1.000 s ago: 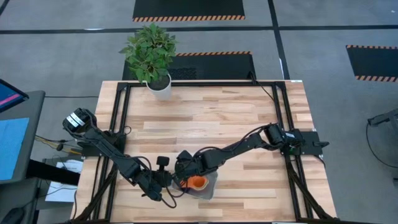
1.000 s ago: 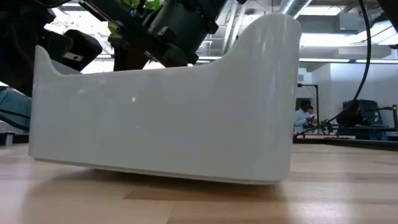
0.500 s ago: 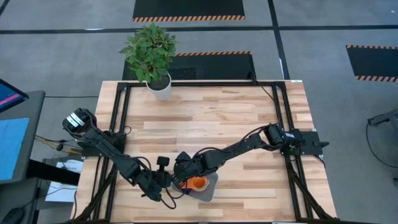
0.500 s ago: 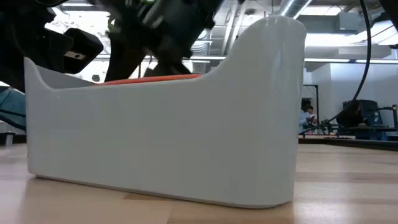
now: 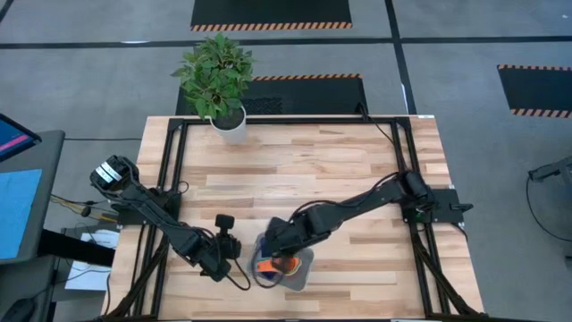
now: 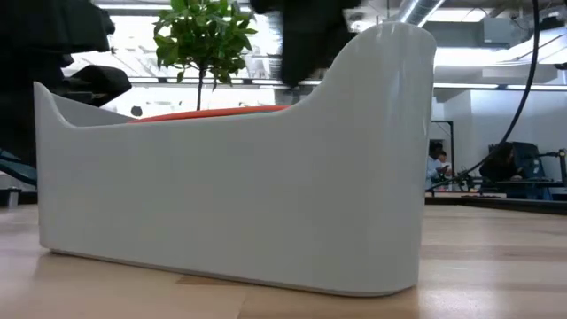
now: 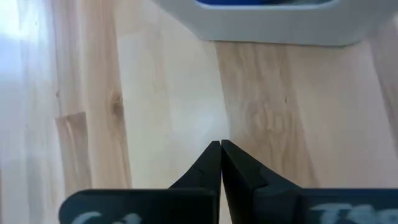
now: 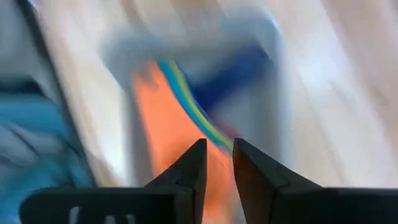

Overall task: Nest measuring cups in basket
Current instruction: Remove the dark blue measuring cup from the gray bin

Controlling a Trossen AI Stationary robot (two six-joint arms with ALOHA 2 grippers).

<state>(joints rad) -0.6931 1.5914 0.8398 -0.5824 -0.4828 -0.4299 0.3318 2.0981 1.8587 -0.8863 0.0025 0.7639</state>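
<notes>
The pale basket (image 5: 288,268) rests flat on its base near the table's near edge and fills the low view (image 6: 230,195). Inside it is a stack of nested measuring cups with the orange cup (image 5: 284,262) on top. Its rim (image 6: 213,112) peeks over the basket wall, and yellow, green and blue rims (image 8: 193,109) show beside it. My right gripper (image 8: 216,149) hangs over the stack, open by a narrow gap with nothing in it. My left gripper (image 7: 221,146) is shut, just left of the basket (image 7: 273,25).
A potted plant in a white pot (image 5: 223,85) stands at the table's far left corner and shows behind the basket (image 6: 204,40). Black frame rails (image 5: 174,170) run along the table's left and right sides. Bare wood lies between the basket and the plant.
The basket, tilted a second ago with its near edge raised, has settled flat on the table and shifted slightly. My right gripper has lifted away above the basket's middle. My left gripper has drawn back toward the table's left, away from the basket.
</notes>
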